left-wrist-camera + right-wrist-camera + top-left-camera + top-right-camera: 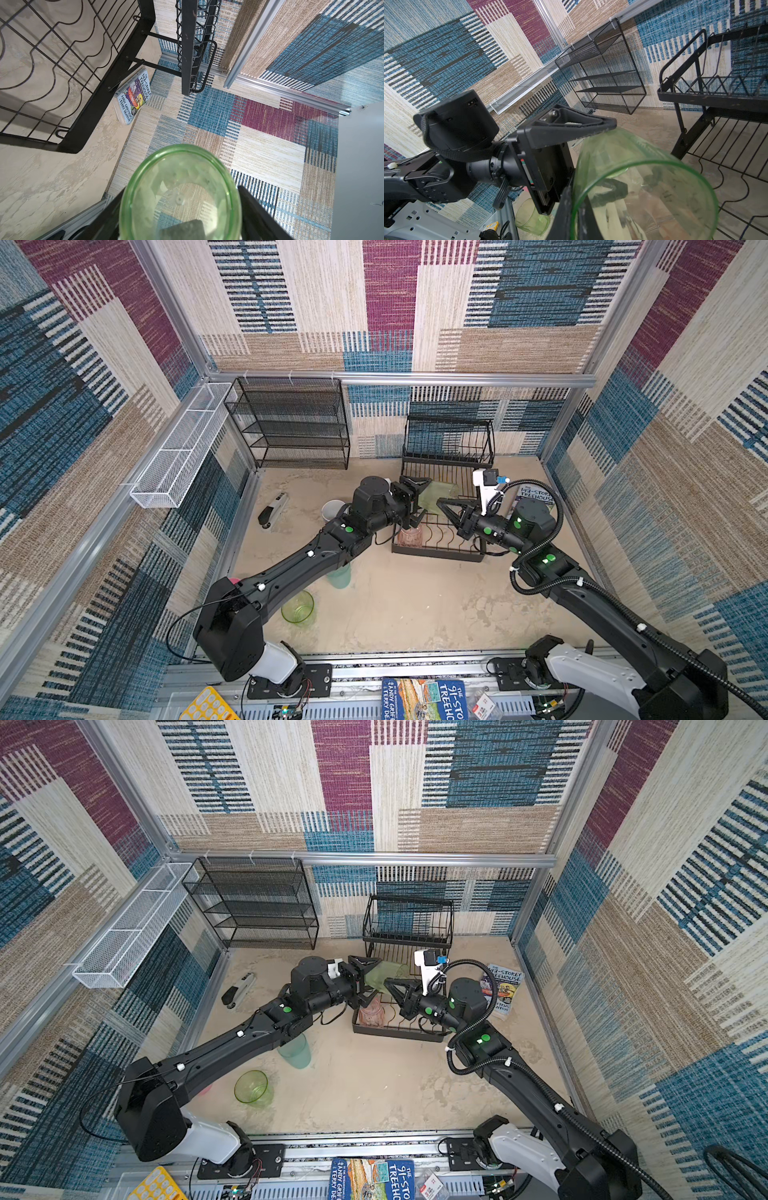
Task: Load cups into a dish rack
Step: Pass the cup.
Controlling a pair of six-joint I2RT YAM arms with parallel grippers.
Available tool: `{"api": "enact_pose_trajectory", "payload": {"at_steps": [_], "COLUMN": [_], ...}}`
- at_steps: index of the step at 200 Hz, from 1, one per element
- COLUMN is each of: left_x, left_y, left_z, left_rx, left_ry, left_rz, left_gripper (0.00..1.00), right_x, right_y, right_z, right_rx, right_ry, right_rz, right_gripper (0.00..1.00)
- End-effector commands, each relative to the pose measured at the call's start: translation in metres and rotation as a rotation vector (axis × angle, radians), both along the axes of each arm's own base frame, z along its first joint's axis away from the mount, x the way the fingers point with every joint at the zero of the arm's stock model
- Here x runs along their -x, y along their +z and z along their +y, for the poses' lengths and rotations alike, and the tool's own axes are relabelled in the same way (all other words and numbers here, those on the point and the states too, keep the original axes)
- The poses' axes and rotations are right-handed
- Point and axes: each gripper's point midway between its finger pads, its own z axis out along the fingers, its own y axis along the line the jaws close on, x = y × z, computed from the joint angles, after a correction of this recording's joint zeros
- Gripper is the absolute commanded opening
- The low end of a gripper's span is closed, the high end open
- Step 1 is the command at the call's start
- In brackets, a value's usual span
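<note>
In both top views the tumbler (440, 493) (386, 973) hangs tilted over the rack's (436, 555) lower tray, just right of frame centre. The right gripper (440, 502) has its fingers pinched together on the rim. The left gripper (420, 499) straddles the base, fingers (255, 205) apart; whether they press cannot be told.

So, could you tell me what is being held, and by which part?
The green tumbler: the right gripper pinches its wall at the rim. The left gripper straddles its base end; whether it grips cannot be told.
</note>
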Motion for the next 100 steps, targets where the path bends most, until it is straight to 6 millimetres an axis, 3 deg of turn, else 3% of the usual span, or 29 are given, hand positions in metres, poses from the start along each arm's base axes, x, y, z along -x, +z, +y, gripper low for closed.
{"api": "enact_pose_trajectory", "payload": {"at_steps": [1, 19, 42, 73, 100], "left_x": [0.006, 0.005, 0.004, 0.001, -0.002], "left_y": [0.001, -0.005, -0.011, -0.019, -0.025], "left_z": [-0.005, -0.003, -0.002, -0.005, -0.006], "left_rx": [-0.006, -0.02, -0.029, -0.033, -0.048], "left_ry": [-0.039, -0.033, -0.025, -0.03, -0.026], "left_rz": [-0.026, -0.029, -0.029, -0.022, -0.017], "left_gripper": [0.6, 0.6, 0.57, 0.55, 0.54], "right_x": [0.004, 0.002, -0.002, -0.005, -0.009], "right_y": [0.016, 0.014, 0.011, 0.008, 0.006], "right_z": [0.006, 0.007, 0.006, 0.004, 0.002], "right_rx": [-0.027, -0.022, -0.018, -0.009, -0.001], "right_ry": [0.044, 0.042, 0.026, 0.011, -0.01], "right_rz": [-0.046, -0.038, -0.028, -0.021, -0.012], "right_gripper": [0.0, 0.06, 0.27, 0.45, 0.5]}}
